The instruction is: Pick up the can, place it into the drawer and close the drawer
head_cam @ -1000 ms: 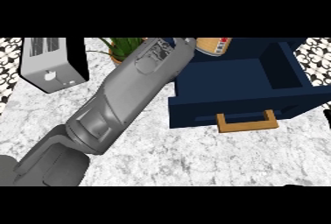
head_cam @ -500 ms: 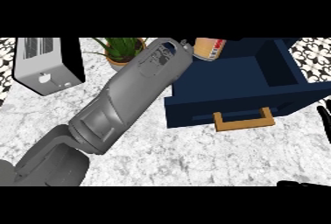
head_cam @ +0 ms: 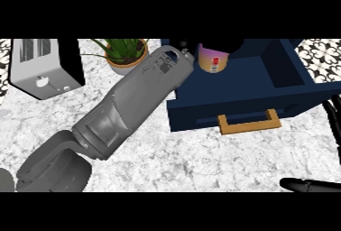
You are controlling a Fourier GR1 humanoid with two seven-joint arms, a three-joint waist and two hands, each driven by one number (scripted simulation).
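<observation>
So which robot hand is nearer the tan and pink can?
Left. The left robot hand grips the tan and pink can over the open blue drawer; the right robot hand is far off at the lower right edge.

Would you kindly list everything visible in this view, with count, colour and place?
toaster: one, silver and black, upper left
potted plant: one, green in tan pot, top, right of toaster
can: one, pinkish with red label, at the drawer's back left
drawer: one, navy, open, tan handle, upper right
counter: one, grey-white marble, underneath
left hand: one, black, curled at the can's top
right hand: one, black, lower right edge
</observation>
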